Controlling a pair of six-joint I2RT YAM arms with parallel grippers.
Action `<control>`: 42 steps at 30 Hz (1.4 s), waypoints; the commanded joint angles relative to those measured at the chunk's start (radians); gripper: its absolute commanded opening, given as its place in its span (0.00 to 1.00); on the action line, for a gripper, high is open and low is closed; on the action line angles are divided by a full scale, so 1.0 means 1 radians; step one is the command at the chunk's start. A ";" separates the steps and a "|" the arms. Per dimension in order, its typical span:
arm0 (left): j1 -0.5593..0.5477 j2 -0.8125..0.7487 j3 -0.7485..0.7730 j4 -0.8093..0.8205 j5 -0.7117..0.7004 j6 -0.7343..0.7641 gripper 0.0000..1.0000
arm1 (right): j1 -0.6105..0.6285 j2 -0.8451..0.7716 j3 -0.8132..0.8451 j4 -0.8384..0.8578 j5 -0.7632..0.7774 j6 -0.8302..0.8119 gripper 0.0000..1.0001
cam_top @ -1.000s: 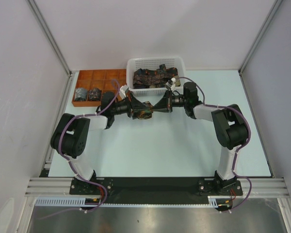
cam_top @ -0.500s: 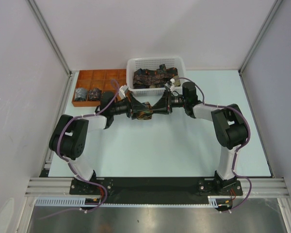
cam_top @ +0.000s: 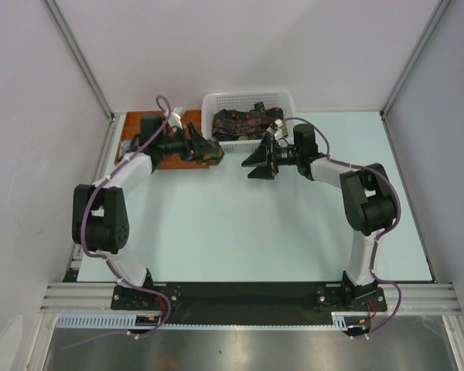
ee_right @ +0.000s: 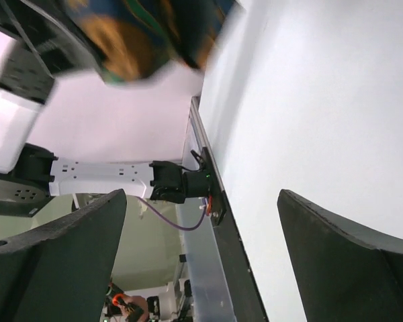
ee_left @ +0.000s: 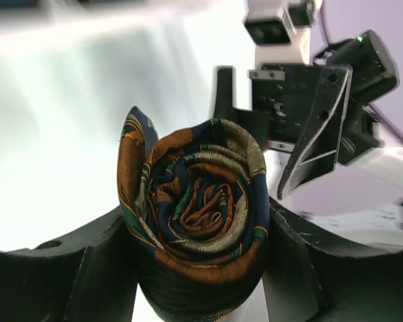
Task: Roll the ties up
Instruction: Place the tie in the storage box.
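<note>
A rolled tie (ee_left: 195, 215), brown, navy and green in a tight spiral, sits between the fingers of my left gripper (ee_left: 196, 248), which is shut on it. In the top view the left gripper (cam_top: 209, 151) holds this roll at the right end of the orange tray (cam_top: 133, 122). My right gripper (cam_top: 255, 165) stands open and empty a short way to the right, over the table in front of the basket. In the right wrist view its jaws (ee_right: 201, 248) are wide apart, and the roll (ee_right: 148, 33) is a blur at the top. More ties (cam_top: 243, 122) lie unrolled in the white basket (cam_top: 286, 100).
The left arm covers most of the orange tray, so its compartments are largely hidden. The white mesh basket stands at the back centre against the wall. Side walls and metal frame posts close in the pale table on the left and right.
The right gripper has opened and let go of the rolled tie. The left arm has swung left and back with the roll, from the table's middle to the tray.
</note>
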 commanded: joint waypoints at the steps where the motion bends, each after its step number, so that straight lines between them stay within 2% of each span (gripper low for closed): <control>1: 0.077 0.039 0.331 -0.487 -0.139 0.440 0.00 | -0.030 0.020 0.080 -0.133 -0.018 -0.122 1.00; 2: 0.089 0.062 0.380 -0.593 -0.181 0.515 0.00 | -0.033 0.024 0.086 -0.153 -0.020 -0.160 1.00; 4: 0.138 0.104 0.494 -0.674 -0.241 0.557 0.00 | -0.036 0.025 0.097 -0.193 -0.016 -0.183 0.99; 5: 0.175 0.136 0.522 -0.690 -0.262 0.594 0.00 | -0.036 0.025 0.097 -0.201 -0.016 -0.199 1.00; 9: 0.198 0.199 0.641 -0.747 -0.348 0.654 0.00 | -0.038 0.027 0.094 -0.227 -0.015 -0.217 1.00; 16: 0.197 0.277 0.685 -0.805 -0.330 0.694 0.00 | -0.038 0.036 0.111 -0.271 -0.013 -0.259 1.00; 24: 0.198 0.377 0.793 -0.828 -0.379 0.701 0.00 | -0.033 0.047 0.111 -0.284 -0.009 -0.269 1.00; 33: 0.190 0.444 0.790 -0.851 -0.435 0.687 0.00 | -0.025 0.053 0.109 -0.296 -0.003 -0.280 1.00; 37: 0.186 0.461 0.806 -0.853 -0.509 0.684 0.00 | -0.021 0.053 0.111 -0.296 -0.001 -0.280 1.00; 42: 0.157 0.518 0.868 -0.894 -0.675 0.684 0.00 | -0.013 0.053 0.112 -0.299 0.002 -0.283 1.00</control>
